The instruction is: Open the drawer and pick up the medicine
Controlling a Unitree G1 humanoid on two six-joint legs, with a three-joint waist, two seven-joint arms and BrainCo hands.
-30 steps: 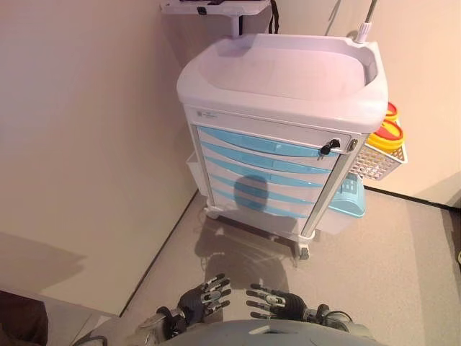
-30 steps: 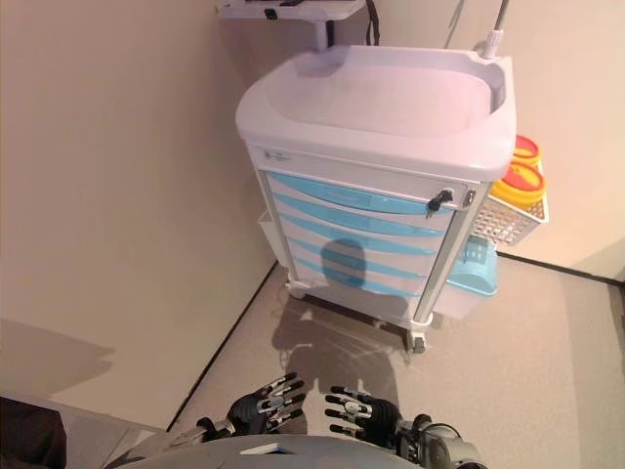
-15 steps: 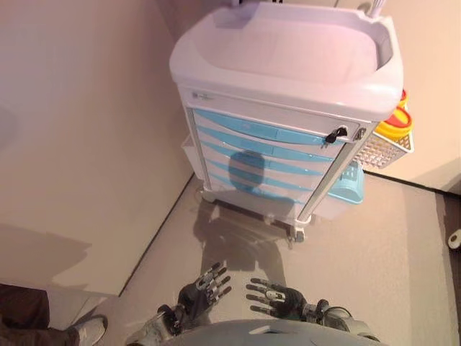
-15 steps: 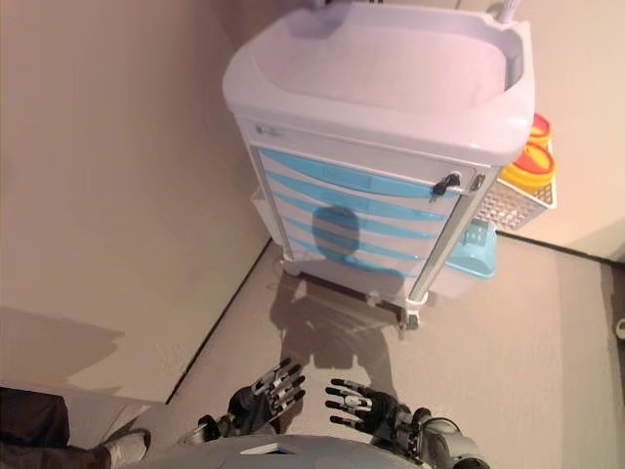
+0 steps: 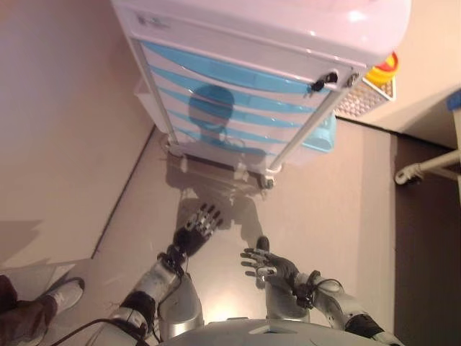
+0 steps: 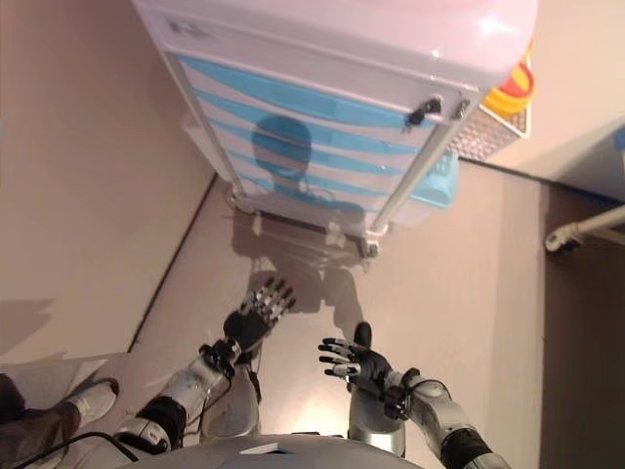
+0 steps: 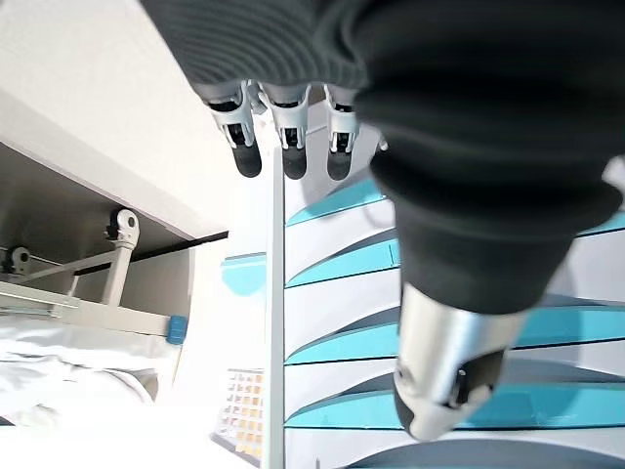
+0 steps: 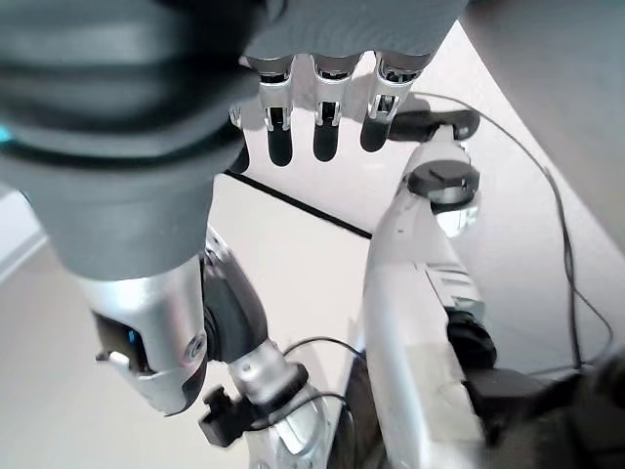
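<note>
A white medical cart (image 5: 259, 43) with several light-blue drawers (image 5: 230, 72) stands against the wall ahead of me. All the drawers are shut. A black key sits in the lock (image 5: 321, 79) at the top right corner of the drawer stack. No medicine is in sight. My left hand (image 5: 196, 228) is well above the floor in front of the cart, fingers straight and empty. My right hand (image 5: 268, 265) is beside it, fingers spread and empty. The drawers also show in the left wrist view (image 7: 352, 293).
A white wire basket with yellow containers (image 5: 371, 85) hangs on the cart's right side, with a light-blue bin (image 5: 323, 133) below it. A beige wall (image 5: 65, 130) runs along the left. A person's shoe (image 5: 61, 297) is at the lower left. A white frame (image 5: 425, 167) stands at the right.
The camera has moved closer to the cart and tilted down, so the cart top has left the view. Both hands have reached further forward and apart.
</note>
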